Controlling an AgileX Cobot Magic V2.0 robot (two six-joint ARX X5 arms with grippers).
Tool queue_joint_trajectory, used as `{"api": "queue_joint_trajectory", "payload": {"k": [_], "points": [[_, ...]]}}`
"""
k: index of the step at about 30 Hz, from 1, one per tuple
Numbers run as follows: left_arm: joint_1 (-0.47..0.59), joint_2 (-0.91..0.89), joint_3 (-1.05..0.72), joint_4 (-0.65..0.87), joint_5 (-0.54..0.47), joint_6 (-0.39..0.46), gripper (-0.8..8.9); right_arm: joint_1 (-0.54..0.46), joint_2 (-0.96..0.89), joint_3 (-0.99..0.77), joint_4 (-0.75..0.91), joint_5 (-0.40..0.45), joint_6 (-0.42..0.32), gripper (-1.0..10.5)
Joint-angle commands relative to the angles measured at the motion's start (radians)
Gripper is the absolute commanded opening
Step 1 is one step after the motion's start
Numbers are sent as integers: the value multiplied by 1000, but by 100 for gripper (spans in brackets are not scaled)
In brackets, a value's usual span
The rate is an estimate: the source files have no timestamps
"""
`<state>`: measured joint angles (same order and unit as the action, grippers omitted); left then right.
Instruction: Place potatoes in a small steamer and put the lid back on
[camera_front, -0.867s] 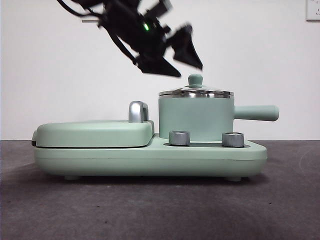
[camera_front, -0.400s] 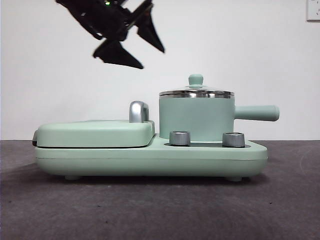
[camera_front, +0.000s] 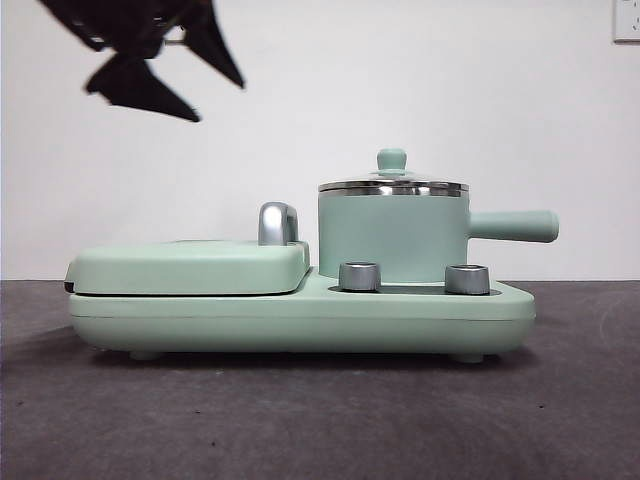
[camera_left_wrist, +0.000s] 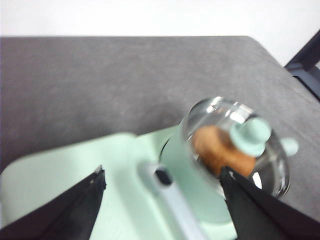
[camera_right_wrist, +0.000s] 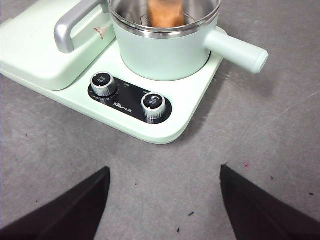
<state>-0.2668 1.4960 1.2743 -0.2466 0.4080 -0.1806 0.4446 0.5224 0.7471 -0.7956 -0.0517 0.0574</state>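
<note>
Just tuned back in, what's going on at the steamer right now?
Nothing is being held. The lid sits on the small steamer, and the potato shows through the glass inside it. The left pincer is open and empty, up high over the flat griddle cover, well clear of the lid's knob. The right pincer waits, also open, above the bare table in front of the two dials. The placing and lidding look done.

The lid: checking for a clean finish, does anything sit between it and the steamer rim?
Nothing visible does. The lid sits level on the small steamer, with the potato under the glass.
</note>
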Motion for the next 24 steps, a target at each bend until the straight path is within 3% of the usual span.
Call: {"api": "queue_joint_trajectory", "payload": {"k": [1,15,20,24], "points": [[23,-75,-82,12,5,5,374,6,5,4,9,0,11,339],[118,-567,-589,-6,3,-69,374,6,5,4,9,-11,25,339],[132,-713,-679,-146,-1,-78,373,6,5,4,7,-11,69,339],[132,-772,-684,-320,4,-33,371,6,5,5,-7,-14,71,339]]}}
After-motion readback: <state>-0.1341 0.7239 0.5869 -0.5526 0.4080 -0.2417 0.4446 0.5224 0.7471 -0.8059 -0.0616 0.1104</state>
